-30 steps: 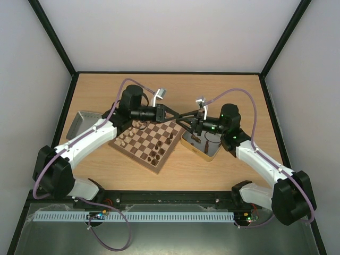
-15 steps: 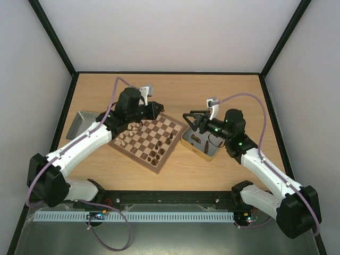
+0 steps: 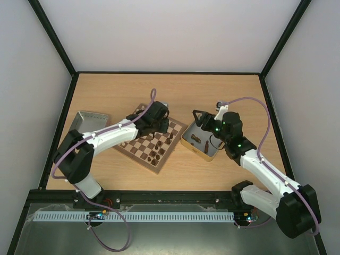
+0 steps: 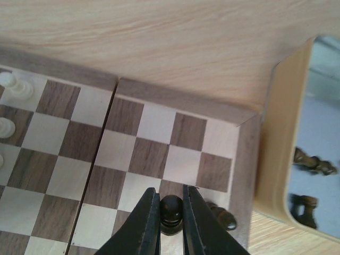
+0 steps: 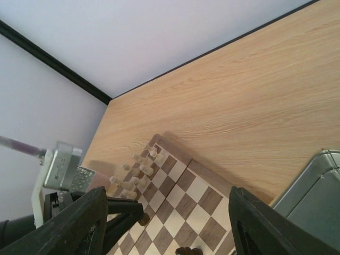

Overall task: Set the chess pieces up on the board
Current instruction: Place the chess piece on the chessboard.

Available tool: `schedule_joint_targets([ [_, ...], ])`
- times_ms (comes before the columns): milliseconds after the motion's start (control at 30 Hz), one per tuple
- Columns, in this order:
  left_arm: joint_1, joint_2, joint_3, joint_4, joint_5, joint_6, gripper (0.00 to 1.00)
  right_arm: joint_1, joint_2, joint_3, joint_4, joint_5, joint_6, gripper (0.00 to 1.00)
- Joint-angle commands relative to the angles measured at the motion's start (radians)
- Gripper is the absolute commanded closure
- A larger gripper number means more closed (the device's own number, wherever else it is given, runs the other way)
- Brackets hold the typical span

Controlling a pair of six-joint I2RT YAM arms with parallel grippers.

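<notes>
The left gripper [image 4: 170, 197] is clamped on a dark brown piece [image 4: 171, 211], held at a square near the corner of the board [image 4: 183, 101] beside the tin [image 4: 273, 133]; whether the piece is touching down cannot be told. The right gripper [image 5: 167, 226] is spread wide and empty. Pale pieces [image 4: 11, 87] are already stood in rows, and at least 2 dark pieces [image 4: 313, 162] are left in the tin.

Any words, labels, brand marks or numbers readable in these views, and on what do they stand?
None can be read. The chessboard, the metal tin, the grey tray and the dark pawn between the fingers of the left gripper bear no lettering.
The pale ribbed strip at the near edge is too small to tell.
</notes>
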Motion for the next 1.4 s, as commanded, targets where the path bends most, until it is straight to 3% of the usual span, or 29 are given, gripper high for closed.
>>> schedule_joint_targets([
  [0, -0.024, 0.021, 0.011, -0.012, -0.061, 0.038, 0.92, -0.001, 0.015, -0.010, -0.012, 0.046, 0.022, 0.38],
  [333, -0.027, 0.060, -0.088, 0.022, 0.056, 0.028, 0.92, -0.001, 0.040, -0.011, -0.001, 0.039, 0.033, 0.38],
  [1367, -0.027, 0.108, -0.138, 0.102, 0.071, 0.012, 0.85, -0.001, 0.054, -0.013, -0.002, 0.025, 0.035, 0.38],
])
